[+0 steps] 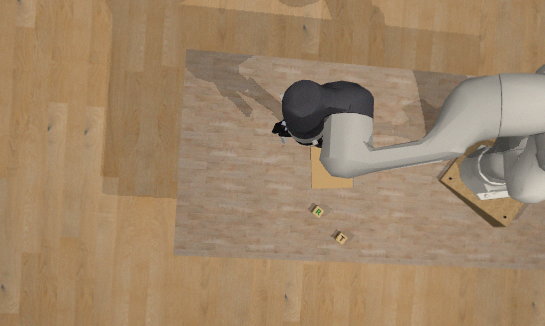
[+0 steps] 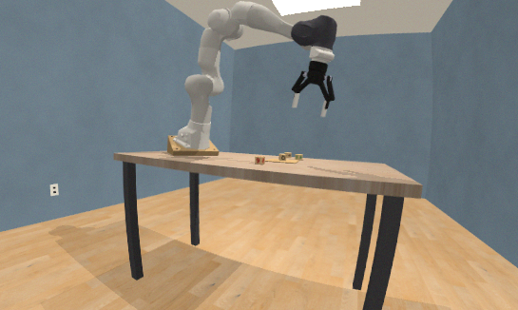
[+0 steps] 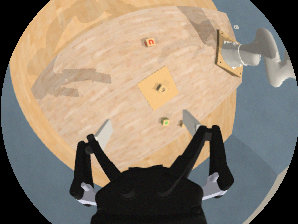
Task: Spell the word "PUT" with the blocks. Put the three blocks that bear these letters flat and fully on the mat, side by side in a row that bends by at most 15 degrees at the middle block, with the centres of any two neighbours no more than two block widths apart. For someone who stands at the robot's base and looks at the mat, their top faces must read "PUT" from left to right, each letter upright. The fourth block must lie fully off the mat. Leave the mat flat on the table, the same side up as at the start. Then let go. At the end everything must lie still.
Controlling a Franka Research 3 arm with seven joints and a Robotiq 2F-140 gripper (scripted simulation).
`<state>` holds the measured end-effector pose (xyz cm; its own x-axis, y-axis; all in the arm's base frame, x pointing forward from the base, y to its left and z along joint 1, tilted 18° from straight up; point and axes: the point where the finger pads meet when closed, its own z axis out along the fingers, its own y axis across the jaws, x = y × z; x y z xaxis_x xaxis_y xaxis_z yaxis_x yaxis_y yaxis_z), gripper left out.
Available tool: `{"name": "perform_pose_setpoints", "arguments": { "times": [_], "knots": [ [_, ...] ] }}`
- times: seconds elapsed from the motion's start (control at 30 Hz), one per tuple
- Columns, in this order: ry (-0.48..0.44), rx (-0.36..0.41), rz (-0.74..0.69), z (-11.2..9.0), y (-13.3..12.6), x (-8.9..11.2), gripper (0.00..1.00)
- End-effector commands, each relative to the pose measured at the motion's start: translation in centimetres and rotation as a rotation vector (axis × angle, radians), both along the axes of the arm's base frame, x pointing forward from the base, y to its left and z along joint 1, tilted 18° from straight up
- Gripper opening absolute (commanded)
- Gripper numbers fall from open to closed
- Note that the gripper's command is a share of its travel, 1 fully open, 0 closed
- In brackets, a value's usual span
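My gripper point(image 2: 309, 105) point(image 1: 281, 129) is open and empty, high above the table; in the top view only a bit of it shows from under the wrist. The tan mat point(image 1: 327, 174) lies mid-table, partly hidden by my arm. In the wrist view the mat point(image 3: 157, 91) carries one block point(image 3: 158, 86) whose letter I cannot read. The block with a green R point(image 1: 318, 211) and the block with an orange T point(image 1: 341, 238) lie off the mat, towards the table's near edge. A block with a red letter point(image 3: 150, 42) lies off the mat on the other side and also shows in the side view point(image 2: 259, 160).
The robot's base sits on a wooden plate point(image 1: 483, 192) at the table's right end. The table point(image 2: 269, 171) stands on dark legs above a wooden floor. My arm point(image 1: 408, 145) reaches over the mat.
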<state>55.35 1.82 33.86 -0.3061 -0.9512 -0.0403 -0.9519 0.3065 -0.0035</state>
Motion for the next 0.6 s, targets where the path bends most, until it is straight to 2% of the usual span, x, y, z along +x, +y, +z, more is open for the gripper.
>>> {"name": "perform_pose_setpoints", "arguments": {
  "times": [0.0,0.57],
  "knots": [
    [0.006,-0.007,0.139,0.3,-0.2,-0.2,1.00],
    [0.001,-0.016,0.367,2.3,-0.5,0.0,1.00]
  ]
}}
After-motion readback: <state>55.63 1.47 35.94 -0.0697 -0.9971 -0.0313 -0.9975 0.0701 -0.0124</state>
